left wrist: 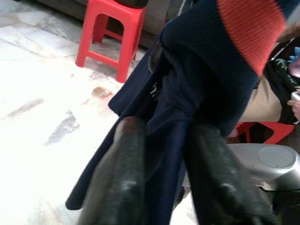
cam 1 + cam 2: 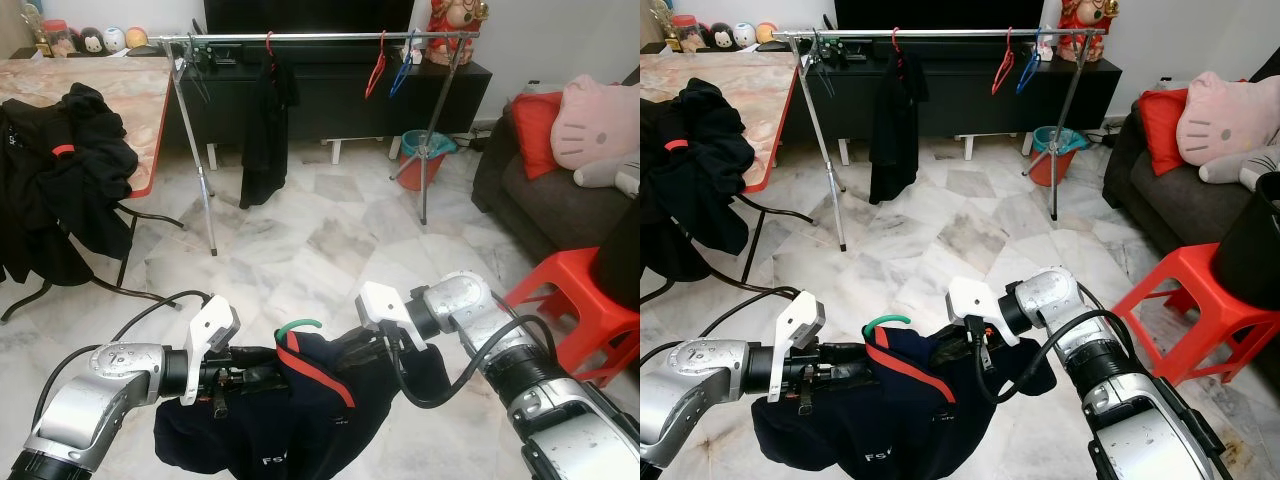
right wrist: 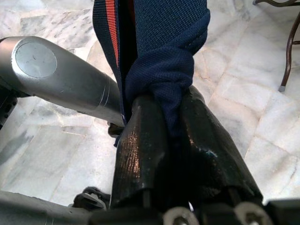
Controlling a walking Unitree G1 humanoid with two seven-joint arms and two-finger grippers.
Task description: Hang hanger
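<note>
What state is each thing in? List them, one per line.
Navy shirt with red collar trim: on a green hanger, held up between both grippers.
Left gripper: shut on the shirt fabric.
Right gripper: shut on a bunched fold of the shirt.
Metal clothes rail: standing, one black garment hung on it.
Red hanger and blue hanger: hanging empty.

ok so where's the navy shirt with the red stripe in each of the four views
Left eye view: navy shirt low in the middle, stretched between the left gripper and right gripper.
Right eye view: low, slightly left of middle, between both grippers.
Left wrist view: bunched between the two black fingers, running away from the camera.
Right wrist view: gathered and pinched between the fingers.
Shared landmark: the shirt's red stripe.
</note>
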